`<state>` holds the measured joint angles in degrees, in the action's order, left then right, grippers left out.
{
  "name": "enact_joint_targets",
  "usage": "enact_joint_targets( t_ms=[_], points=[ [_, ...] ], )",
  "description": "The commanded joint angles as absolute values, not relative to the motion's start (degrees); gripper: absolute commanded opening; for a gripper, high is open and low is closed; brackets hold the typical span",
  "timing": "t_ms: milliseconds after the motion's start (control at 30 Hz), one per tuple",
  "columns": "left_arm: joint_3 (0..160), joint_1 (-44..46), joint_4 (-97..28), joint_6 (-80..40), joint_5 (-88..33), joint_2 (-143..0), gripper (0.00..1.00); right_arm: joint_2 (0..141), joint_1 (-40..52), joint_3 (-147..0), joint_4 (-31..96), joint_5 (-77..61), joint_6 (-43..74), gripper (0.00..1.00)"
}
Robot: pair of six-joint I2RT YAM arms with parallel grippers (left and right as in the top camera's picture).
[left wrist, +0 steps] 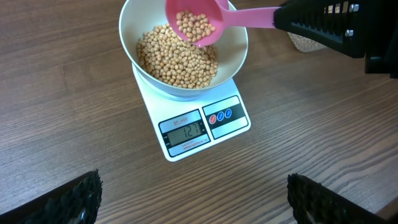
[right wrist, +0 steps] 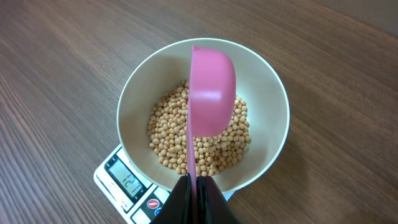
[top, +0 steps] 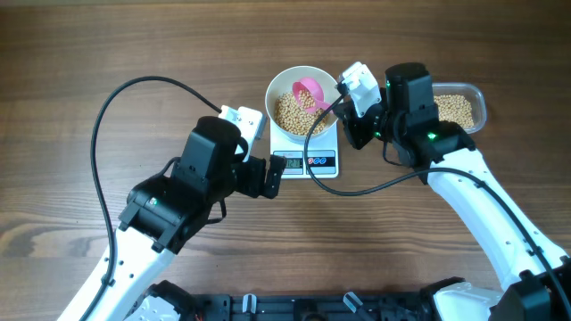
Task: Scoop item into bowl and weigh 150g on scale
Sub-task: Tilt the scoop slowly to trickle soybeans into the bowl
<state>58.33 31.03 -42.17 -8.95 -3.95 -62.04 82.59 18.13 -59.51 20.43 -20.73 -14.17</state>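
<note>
bowl [top: 278,89]: white and round, resting on the platform of the scale, which it covers almost fully in the overhead view.
scale [top: 308,164]: white and square, flat on the wooden table [top: 89,53]. its front edge, with the display and dark buttons, sticks out from under the bowl at 6 o'clock in the overhead view.
display [left wrist: 185,132]: grey panel with dark digits. it seems to read 127, though the figures are small and slanted.
beans [left wrist: 174,59]: a tan heap covers the floor of the bowl. a smaller load lies in the scoop, and more fill the tub.
scoop [left wrist: 196,22]: pink, with a round cup and a straight handle. it is held above the heap near the bowl's 2 o'clock rim in the overhead view. it is tipped on its side, so the left wrist view looks into the cup and the right wrist view shows its back.
right claw [right wrist: 194,186]: fingers together, clamped on the end of the scoop's handle. it stands at 3 o'clock from the bowl in the overhead view.
left claw [left wrist: 193,202]: fingers wide apart with nothing between them. in the overhead view it is at 8 o'clock from the scale, just beside its front corner, and it faces the display.
tub [top: 482,102]: clear plastic, at 3 o'clock from the bowl beyond the right claw, apart from the scale.
</note>
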Motion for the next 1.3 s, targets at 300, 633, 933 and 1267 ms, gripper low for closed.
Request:
enact_joint_targets(
  t_ms=[300,633,933,1267],
  points=[
    [58.63,30.81,-42.02,-9.47,-4.40,-62.26,1.00,81.28,18.33,-61.17,20.32,-21.91,-13.30,0.04],
    [58.63,30.81,-42.02,-9.47,-4.40,-62.26,1.00,81.28,18.33,-61.17,20.32,-21.89,-13.39,0.04],
    [58.63,30.81,-42.02,-9.47,-4.40,-62.28,1.00,81.28,18.33,-61.17,20.36,-21.87,-15.33,0.04],
    [58.63,30.81,-42.02,-9.47,-4.40,-62.26,1.00,81.28,18.33,-61.17,20.12,-21.65,-21.17,0.04]
  ],
)
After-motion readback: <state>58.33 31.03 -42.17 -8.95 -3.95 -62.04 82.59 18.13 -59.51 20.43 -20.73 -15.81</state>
